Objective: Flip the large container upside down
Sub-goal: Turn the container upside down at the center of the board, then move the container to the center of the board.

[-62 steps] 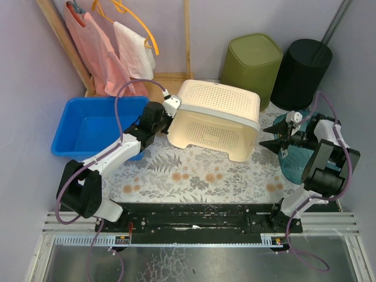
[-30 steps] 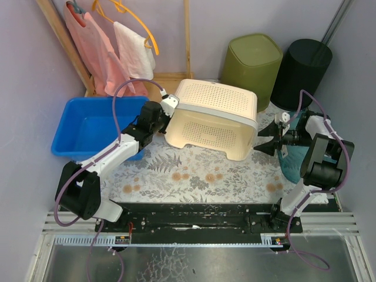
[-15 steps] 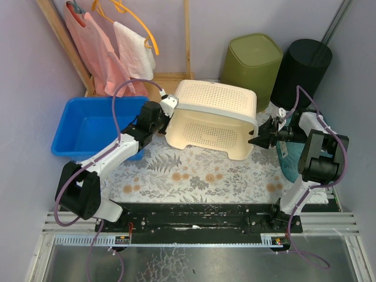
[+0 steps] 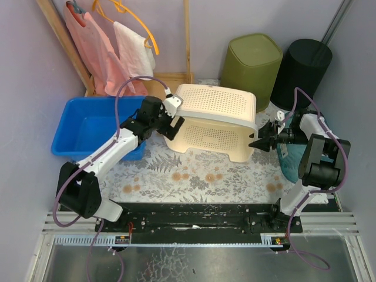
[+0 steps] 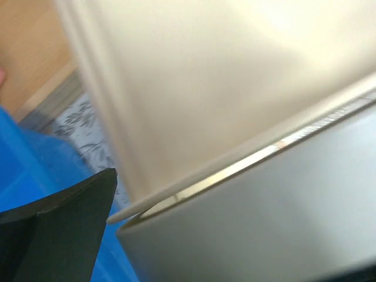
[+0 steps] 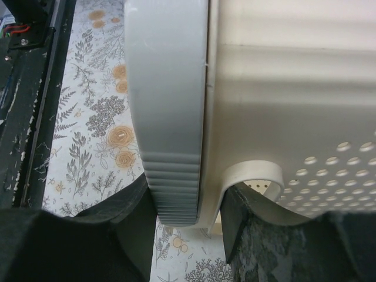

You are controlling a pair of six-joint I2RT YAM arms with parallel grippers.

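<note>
container (image 4: 214,120): large cream plastic basket, its walls pierced with rows of small holes, a pale grey band seen along the rim
pose: tilted, one perforated face turned upward, the near edge lowered
place: set on the flower-patterned table (image 4: 194,176), toward the far middle

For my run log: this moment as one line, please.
cream perforated plastic basket: tilted | right gripper: closed on its grey rim | left gripper: at other end, grip unclear
</note>
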